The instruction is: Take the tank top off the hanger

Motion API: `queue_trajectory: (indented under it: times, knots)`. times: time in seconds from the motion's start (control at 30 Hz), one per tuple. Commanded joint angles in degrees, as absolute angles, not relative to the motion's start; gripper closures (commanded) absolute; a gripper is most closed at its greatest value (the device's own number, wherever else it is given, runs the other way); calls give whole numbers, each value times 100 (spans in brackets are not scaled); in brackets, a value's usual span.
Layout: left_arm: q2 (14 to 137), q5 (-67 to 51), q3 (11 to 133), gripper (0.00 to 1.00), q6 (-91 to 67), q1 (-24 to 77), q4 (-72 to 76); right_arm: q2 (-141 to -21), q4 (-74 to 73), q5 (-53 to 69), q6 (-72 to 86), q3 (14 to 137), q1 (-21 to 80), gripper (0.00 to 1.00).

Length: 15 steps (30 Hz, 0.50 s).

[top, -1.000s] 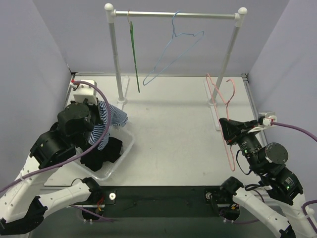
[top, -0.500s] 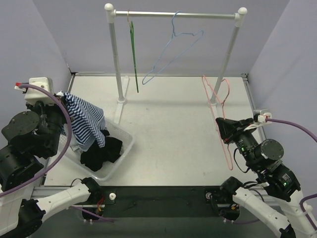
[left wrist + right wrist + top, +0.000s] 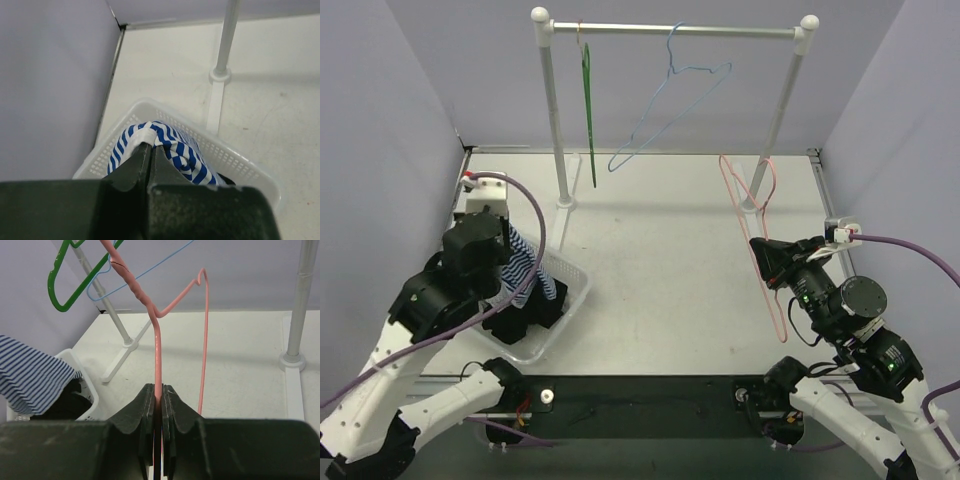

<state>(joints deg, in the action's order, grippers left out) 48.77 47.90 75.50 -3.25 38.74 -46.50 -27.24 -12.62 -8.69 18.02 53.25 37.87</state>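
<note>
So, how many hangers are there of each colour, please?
green hanger: 1
blue hanger: 1
pink hanger: 1
Total: 3

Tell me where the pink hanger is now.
The pink hanger is on the right side of the top view, pinched roughly upright in the right tool, with its upper end close to the rack's right post.
</note>
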Motion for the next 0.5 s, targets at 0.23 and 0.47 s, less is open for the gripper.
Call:
queue_trajectory:
  times: [0.23,0.47]
  knots:
    - [5185,264,4644,100,-1853,387,-3420,-2645,-940,-809,2004,5300,3771,100]
    - [5571,509,3771,100,-3303,-246,-2979,-2751,-1002,-835,2022,5247,3779,100]
